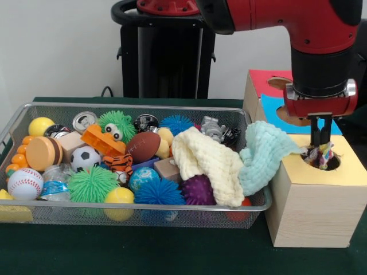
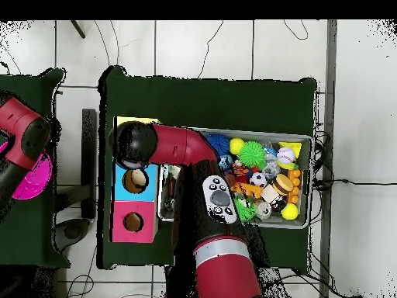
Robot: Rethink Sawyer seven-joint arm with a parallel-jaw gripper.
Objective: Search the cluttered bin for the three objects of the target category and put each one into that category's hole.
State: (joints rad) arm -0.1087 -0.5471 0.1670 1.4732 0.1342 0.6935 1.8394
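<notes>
My gripper hangs straight down over the round hole in the top of the yellow-topped wooden box. Its fingers stand close together, shut on a small multicoloured knotted cloth piece that sits in the hole's mouth. To the left is the wire mesh bin, filled with balls, spiky toys, a can and blocks. A cream cloth lies in the bin, and a light blue cloth drapes over its right rim toward the box. In the overhead view the arm's wrist hides the gripper and the yellow box.
Behind the yellow box stand a blue-topped box and a red-topped box, each with a hole; they show as blue box and red box from above. The bin nearly touches the boxes. Green cloth covers the table.
</notes>
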